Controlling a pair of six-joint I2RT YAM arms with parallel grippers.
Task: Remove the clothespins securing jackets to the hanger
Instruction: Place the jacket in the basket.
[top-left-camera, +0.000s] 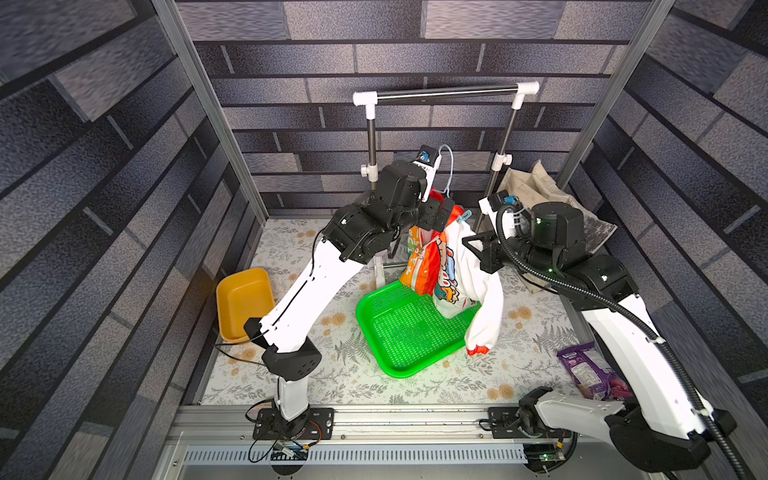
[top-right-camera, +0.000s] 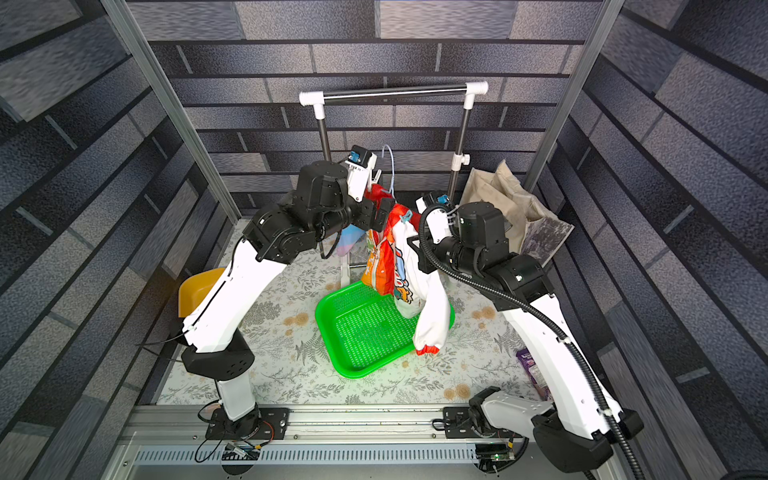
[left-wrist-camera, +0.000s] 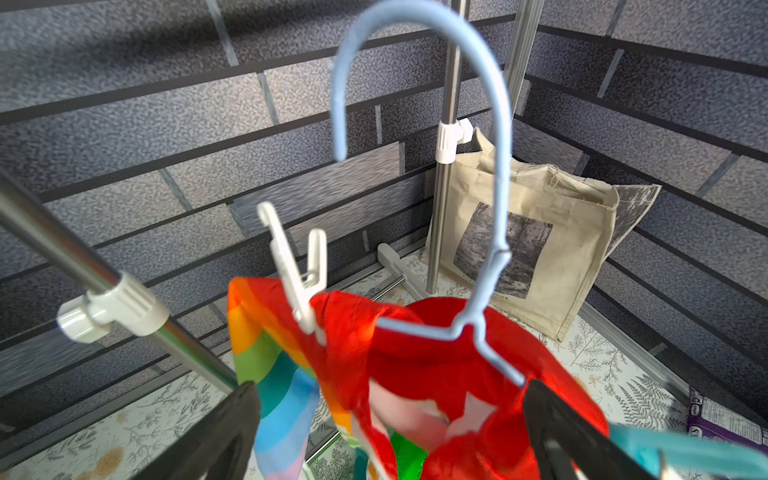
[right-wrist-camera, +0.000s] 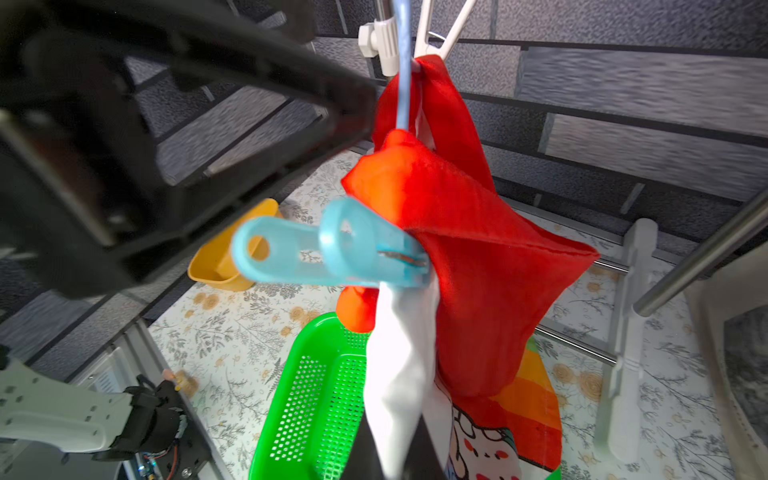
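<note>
The jacket (top-left-camera: 453, 266) hangs on the pale-blue hanger (left-wrist-camera: 505, 166), whose hook is free in the air below the rack bar. A white clothespin (left-wrist-camera: 297, 274) pins the rainbow shoulder, and a teal clothespin (right-wrist-camera: 328, 249) pins the red and white shoulder. My left gripper (left-wrist-camera: 390, 415) is open, one black finger (left-wrist-camera: 232, 424) on each side of the red collar. The teal clothespin (left-wrist-camera: 681, 453) lies just outside its other finger. My right gripper (right-wrist-camera: 399, 453) is shut on the jacket's white fabric below the teal clothespin (top-left-camera: 464, 217).
A green perforated tray (top-left-camera: 411, 332) lies on the floral mat under the jacket's hem. A yellow bin (top-left-camera: 241, 303) sits at the left. The steel rack (top-left-camera: 444, 92) stands behind, a beige tote bag (top-left-camera: 536, 187) at the back right, and a purple packet (top-left-camera: 590, 370) near the right arm.
</note>
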